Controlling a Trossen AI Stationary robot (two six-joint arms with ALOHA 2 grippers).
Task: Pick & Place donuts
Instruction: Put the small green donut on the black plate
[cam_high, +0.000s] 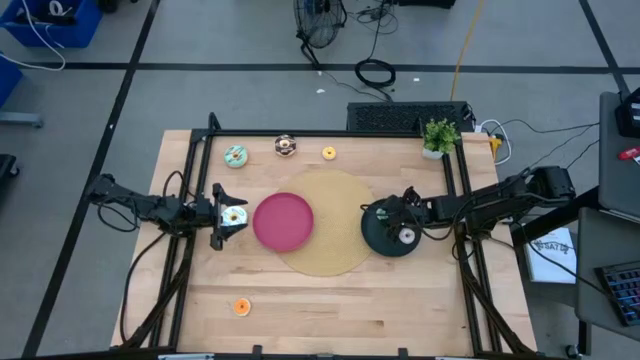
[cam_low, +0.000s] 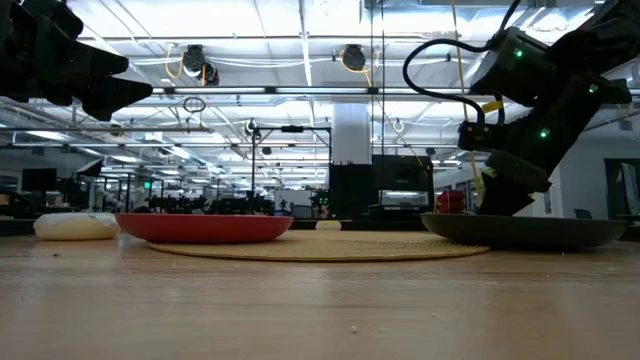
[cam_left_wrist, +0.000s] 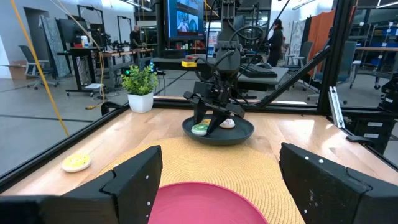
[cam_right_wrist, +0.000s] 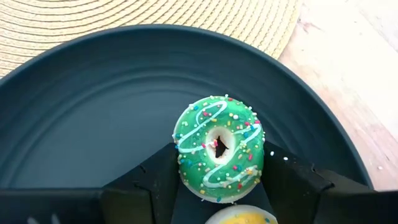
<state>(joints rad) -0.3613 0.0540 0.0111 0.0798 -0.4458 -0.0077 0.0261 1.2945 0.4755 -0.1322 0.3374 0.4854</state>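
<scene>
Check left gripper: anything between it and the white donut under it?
Nothing visible. The left gripper hangs open right over the white donut, beside the pink plate; no other object sits between them.

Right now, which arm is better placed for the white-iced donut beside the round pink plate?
Left. The left gripper, open, hangs above the white-iced donut; the right gripper is over the round black plate with a green sprinkled donut.

A grey floor (cam_high: 200, 40) crossed by dark lines is seen around the wooden table (cam_high: 320, 300). Rows of ceiling lights (cam_low: 280, 40), desks (cam_left_wrist: 87, 59) and a wall screen (cam_left_wrist: 186, 18) are shown beyond.
</scene>
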